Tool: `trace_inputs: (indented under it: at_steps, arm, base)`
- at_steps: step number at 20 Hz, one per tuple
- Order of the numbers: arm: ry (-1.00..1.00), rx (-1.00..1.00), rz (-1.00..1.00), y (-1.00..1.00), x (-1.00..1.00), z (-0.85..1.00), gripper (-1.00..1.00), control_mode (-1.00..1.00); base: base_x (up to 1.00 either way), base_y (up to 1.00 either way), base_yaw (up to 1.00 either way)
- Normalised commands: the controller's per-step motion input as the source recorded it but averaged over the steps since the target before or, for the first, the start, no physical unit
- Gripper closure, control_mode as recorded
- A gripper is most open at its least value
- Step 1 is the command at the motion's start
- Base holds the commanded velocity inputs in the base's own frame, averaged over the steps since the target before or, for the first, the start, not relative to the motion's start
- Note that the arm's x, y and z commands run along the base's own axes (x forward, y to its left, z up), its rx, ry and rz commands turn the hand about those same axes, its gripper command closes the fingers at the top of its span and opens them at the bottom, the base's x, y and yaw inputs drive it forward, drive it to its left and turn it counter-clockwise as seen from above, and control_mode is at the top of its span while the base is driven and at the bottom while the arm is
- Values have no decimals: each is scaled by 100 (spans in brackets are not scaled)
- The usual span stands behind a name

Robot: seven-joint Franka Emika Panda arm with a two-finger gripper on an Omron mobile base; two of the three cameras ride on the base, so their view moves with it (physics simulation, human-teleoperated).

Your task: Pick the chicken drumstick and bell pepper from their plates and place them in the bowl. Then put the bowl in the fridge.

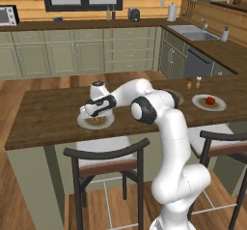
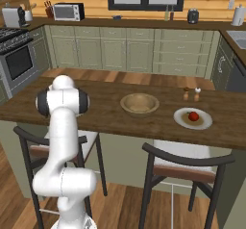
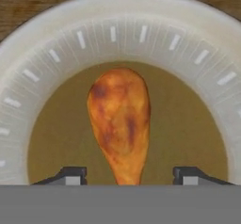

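The chicken drumstick (image 3: 120,119) lies orange-brown on the brown centre of a whitish plate (image 3: 122,30), narrow end towards me. My gripper (image 3: 129,176) hangs low over it and is open, one fingertip (image 3: 70,175) on each side of the narrow end with a gap to both. In the left base view the hand (image 1: 99,106) is down over this plate (image 1: 82,122) at the counter's left. The red bell pepper (image 2: 193,116) sits on the other plate (image 2: 204,122) at the right. The tan wooden bowl (image 2: 139,103) stands between the plates. The fridge is out of view.
Two small shakers (image 2: 191,94) stand behind the pepper plate. Bar chairs (image 1: 108,156) (image 2: 182,160) are tucked under the counter's near edge. Cabinets, a sink (image 1: 193,31) and a stove (image 2: 14,55) line the far walls.
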Motion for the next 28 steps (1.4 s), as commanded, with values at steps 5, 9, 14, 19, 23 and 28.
trace_inputs:
  at_steps: [5,9,14,19,23,28]
  arm:
    - [0,0,0,-4,-10,-42,100,-100]
    - [0,0,0,-8,-32,-8,100,-100]
    - [0,5,0,-38,-82,24,100,-100]
    - [0,7,-1,-69,-97,98,100,-100]
    - [0,4,0,-99,-96,100,100,-100]
    - [-4,0,0,-99,-95,91,100,-100]
  base:
    - [0,0,0]
    - [0,0,0]
    - [0,0,0]
    - [0,0,0]
    - [0,0,0]
    - [0,0,0]
